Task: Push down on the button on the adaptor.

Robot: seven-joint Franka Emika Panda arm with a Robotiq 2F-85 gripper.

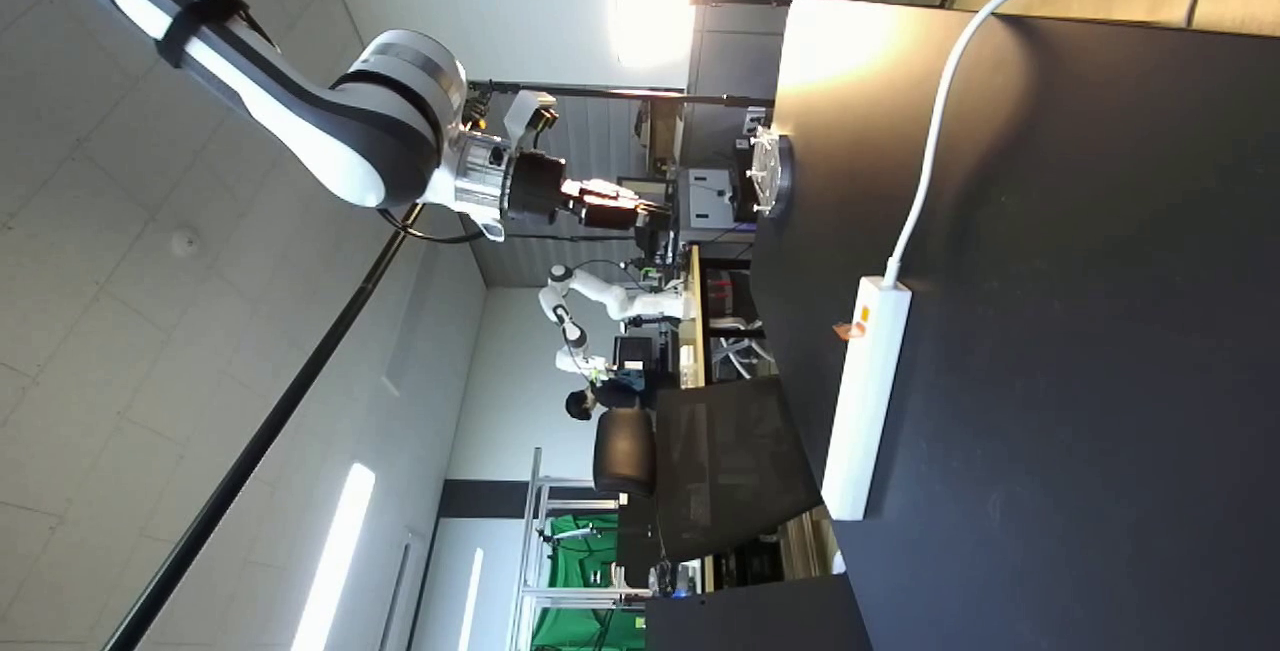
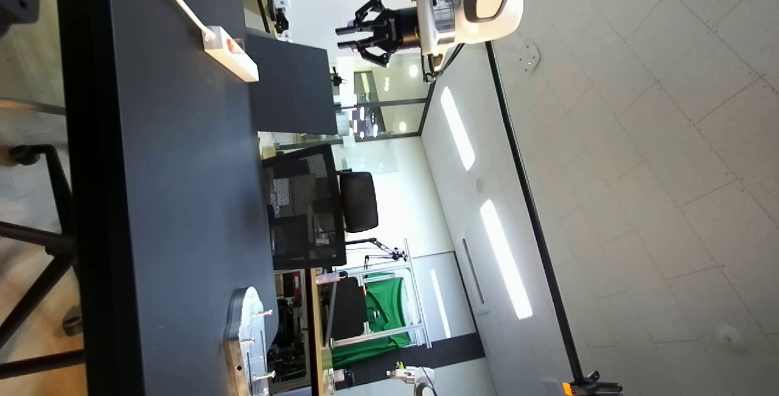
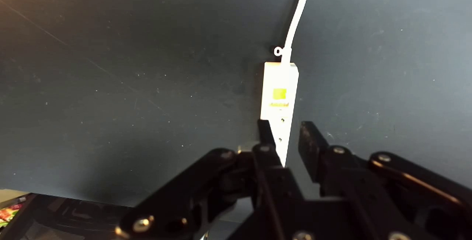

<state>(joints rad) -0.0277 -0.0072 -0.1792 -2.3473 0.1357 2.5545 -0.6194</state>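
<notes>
White adaptor [image 1: 867,411] below the parted claw [image 2: 347,38], well apart in both exterior views.
From the wrist alone: dark holes [image 3: 283,120] in line with the claw's gap, small ring [image 3: 280,51] beyond the button [image 3: 279,93].

No text, brand, number or sign can be read on the flat black table [image 1: 1080,331] or beyond its edges.

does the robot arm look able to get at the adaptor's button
Likely yes: the tool hangs clear of the adaptor, and nothing visible covers the button or blocks the way down.
</notes>
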